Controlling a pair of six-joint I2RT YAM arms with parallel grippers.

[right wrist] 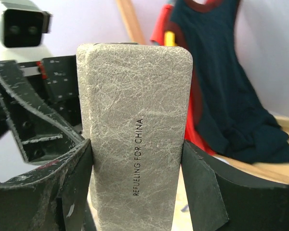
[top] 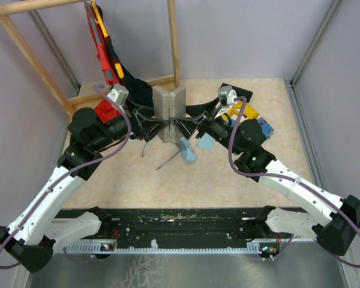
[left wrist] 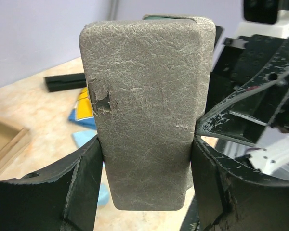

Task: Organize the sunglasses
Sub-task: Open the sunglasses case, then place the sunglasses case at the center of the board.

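Note:
A grey oblong case (top: 169, 108) is held upright well above the table's middle, its two halves spread in a V. My left gripper (top: 158, 124) is shut on the left half (left wrist: 144, 110), one finger on each long edge. My right gripper (top: 186, 126) is shut on the right half (right wrist: 135, 125), which is printed "REFUELING FOR CHINA". The thin grey wire-framed sunglasses (top: 167, 161) lie on the table just in front of the case, only their long temples showing. The white-framed sunglasses are not in view.
Light-blue cloths (top: 188, 153) lie in front of the case, also in the left wrist view (left wrist: 84, 138). A yellow-and-blue packet (top: 255, 120) and a black case (top: 231, 90) are at the back right. A wooden rack (top: 30, 57) with hanging clothes (right wrist: 221, 96) stands at the back left.

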